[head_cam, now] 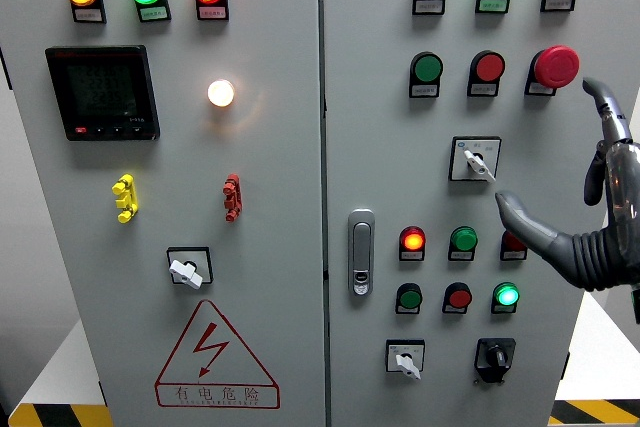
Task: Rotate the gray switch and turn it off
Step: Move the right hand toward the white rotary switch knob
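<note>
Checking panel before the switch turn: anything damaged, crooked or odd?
Nothing damaged. The gray switch points down-right off vertical, like the other rotary knobs except the black one. The right robot hand hovers beside it, one finger just below the handle, another finger near the red mushroom button.

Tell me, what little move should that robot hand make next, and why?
Probably ease the right hand a little up and to the left so its fingers can close on the gray switch. One fingertip sits just below and to the right of the switch's handle, with the hand open and nothing grasped, so the switch cannot be turned yet.
</note>
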Motion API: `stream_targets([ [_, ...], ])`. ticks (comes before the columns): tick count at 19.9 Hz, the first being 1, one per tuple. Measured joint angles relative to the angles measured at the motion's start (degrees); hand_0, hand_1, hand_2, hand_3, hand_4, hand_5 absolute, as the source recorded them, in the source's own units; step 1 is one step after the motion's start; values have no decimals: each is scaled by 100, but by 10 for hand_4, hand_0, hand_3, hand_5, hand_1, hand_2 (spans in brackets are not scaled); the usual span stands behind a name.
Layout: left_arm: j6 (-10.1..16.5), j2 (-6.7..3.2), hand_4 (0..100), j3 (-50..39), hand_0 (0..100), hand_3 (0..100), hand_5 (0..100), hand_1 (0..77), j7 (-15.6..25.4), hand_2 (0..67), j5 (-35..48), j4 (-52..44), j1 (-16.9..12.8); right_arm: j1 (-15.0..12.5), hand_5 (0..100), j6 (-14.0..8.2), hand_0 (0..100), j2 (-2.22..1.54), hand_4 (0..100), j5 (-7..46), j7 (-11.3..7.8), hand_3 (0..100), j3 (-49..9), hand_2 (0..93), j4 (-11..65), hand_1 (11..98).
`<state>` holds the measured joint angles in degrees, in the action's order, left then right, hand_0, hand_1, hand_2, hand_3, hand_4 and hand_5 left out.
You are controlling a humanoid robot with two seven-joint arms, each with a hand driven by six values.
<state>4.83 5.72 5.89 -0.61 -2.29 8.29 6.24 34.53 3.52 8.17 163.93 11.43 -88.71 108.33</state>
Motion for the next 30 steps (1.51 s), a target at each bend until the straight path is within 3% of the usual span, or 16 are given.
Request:
stream_targets([
  [3, 0, 0, 119, 0, 336, 223, 123, 0, 0, 123, 0, 1, 0, 29, 943, 1, 0, 1, 1000, -14, 8, 933, 3, 192, -9, 370],
  [8, 0, -1, 119, 0, 337, 223, 123, 0, -2, 123, 0, 2, 0, 119, 942, 51, 0, 31, 1000, -122, 108, 931, -2, 380, -71, 372],
  [13, 0, -1, 119, 0, 337, 223, 123, 0, -2, 123, 0, -3, 0, 300, 944, 123, 0, 61, 1000, -405, 440, 930, -3, 512, -244, 382],
  [20, 0, -2, 119, 0, 336, 222, 123, 0, -2, 123, 0, 1, 0, 401, 949, 209, 0, 62, 1000, -526, 621, 925, 1, 596, -414, 400],
  [30, 0, 0, 119, 0, 337, 223, 123, 0, -1, 123, 0, 0, 0, 724, 953, 199, 0, 62, 1000, -676, 854, 918, 76, 623, -970, 386],
])
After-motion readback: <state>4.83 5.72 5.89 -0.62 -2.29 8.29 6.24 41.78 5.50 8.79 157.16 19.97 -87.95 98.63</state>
